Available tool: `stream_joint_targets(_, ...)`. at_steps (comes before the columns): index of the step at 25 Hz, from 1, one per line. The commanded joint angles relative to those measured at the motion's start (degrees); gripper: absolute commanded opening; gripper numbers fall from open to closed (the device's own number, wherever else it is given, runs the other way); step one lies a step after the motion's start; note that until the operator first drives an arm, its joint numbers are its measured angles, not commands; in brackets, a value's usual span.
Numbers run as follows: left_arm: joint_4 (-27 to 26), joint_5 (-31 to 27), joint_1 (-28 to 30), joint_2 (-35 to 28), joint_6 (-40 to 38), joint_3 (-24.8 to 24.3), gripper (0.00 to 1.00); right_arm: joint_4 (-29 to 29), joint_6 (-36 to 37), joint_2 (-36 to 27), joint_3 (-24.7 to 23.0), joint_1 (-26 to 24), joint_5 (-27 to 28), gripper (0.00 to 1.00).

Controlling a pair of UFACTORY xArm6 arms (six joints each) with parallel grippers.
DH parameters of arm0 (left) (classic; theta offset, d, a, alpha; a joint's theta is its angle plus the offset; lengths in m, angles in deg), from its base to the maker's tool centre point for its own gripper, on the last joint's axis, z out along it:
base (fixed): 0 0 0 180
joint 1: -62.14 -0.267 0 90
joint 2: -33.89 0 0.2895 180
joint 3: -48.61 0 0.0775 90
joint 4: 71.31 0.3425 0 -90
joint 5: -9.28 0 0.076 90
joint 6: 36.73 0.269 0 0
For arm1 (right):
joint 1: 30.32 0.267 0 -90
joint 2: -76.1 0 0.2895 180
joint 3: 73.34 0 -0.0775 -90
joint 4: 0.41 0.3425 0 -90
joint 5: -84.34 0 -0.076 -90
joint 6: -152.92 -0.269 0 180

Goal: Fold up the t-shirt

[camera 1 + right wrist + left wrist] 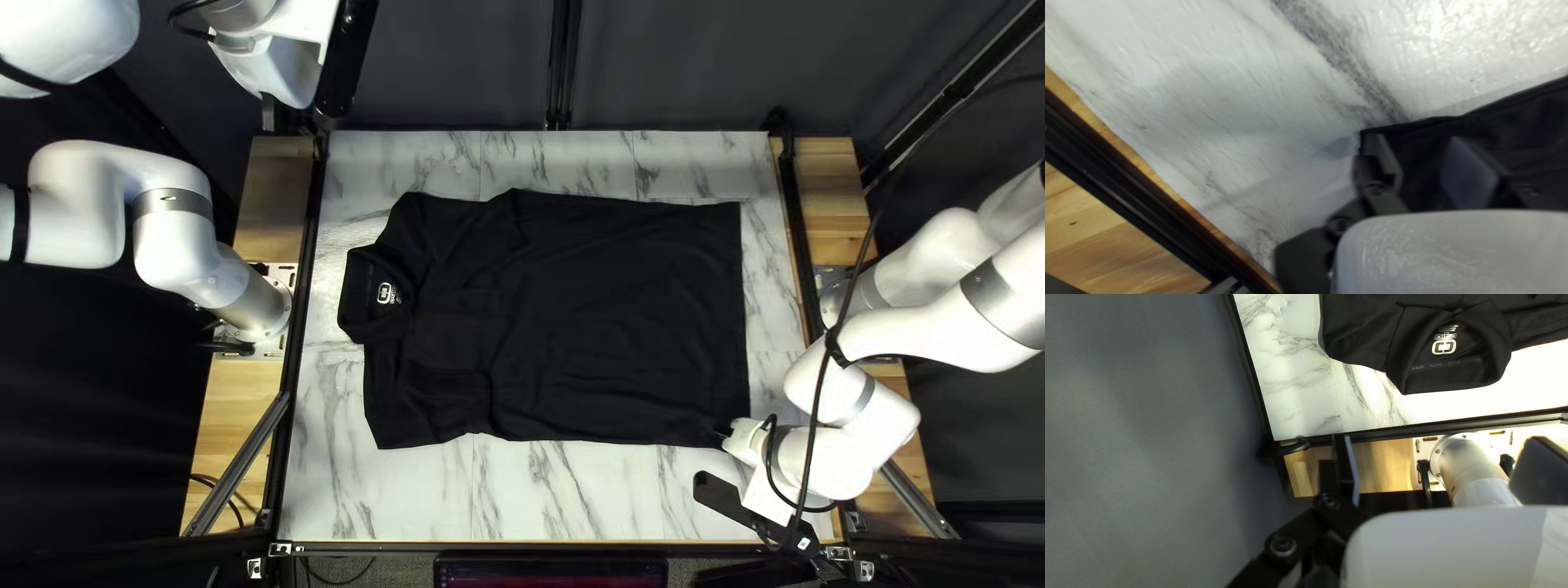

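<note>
Flat on the marbled table [577,501], a black shirt [621,316] is lying near the middle, its collar [370,294] pointing to the left of the top left view and its hem facing your right arm [947,283]. Its dark folds are blending together, so the sleeves' exact layering is hard to make out.

Your right gripper [727,436] is reaching down to the hem's near corner. In the right wrist view, its fingers [1472,171] are standing apart over the cloth; whether either is touching it, you cannot tell. A cable [824,370] is crossing in front of that arm, and the gripper's own housing is hiding part of the cloth.

Your left gripper [285,89] is hovering by the table's far left corner, away from the shirt, with its fingers [1347,468] spread wide. The top left view is cutting off parts of your left arm [174,234], and a screen [550,573] is showing only partly at the bottom.
</note>
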Motion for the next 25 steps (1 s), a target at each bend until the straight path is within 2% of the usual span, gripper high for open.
stream_joint_targets(1,0.00,0.00,0.00,0.00,0.00,0.00,1.00,-0.10,-0.36,0.50,-0.03,0.04,-0.74,1.00)
stream_joint_targets(5,0.00,0.00,0.00,0.00,0.00,0.00,1.00,0.09,-0.45,0.32,-0.22,0.11,-0.67,1.00)
stream_joint_targets(6,0.00,0.00,0.00,0.00,0.00,0.00,1.00,0.15,-0.33,0.44,-0.18,-0.03,-0.77,0.95)
stream_joint_targets(7,0.00,0.00,0.00,0.00,0.00,0.00,1.00,0.21,-0.22,0.53,-0.14,-0.13,-0.83,0.95)
stream_joint_targets(8,0.00,0.00,0.00,0.00,0.00,0.00,1.00,0.23,-0.14,0.58,-0.11,-0.21,-0.87,0.79)
stream_joint_targets(9,0.00,0.00,0.00,0.00,0.00,0.00,1.00,0.27,0.08,0.71,-0.05,-0.40,-0.97,0.52)
stream_joint_targets(10,0.00,0.00,0.00,0.00,0.00,0.00,1.00,0.25,0.31,0.82,-0.06,-0.58,-1.13,0.21)
stream_joint_targets(11,0.00,0.00,0.00,0.00,0.00,0.00,1.00,0.24,0.54,0.88,-0.14,-0.72,-1.38,0.00)
stream_joint_targets(15,0.00,0.00,0.00,0.00,0.00,0.00,1.00,0.24,1.01,1.36,-0.12,-1.05,-2.21,0.00)
stream_joint_targets(25,0.00,0.00,0.00,0.00,0.00,0.00,1.00,-0.68,0.99,0.33,1.91,-1.13,1.25,0.00)
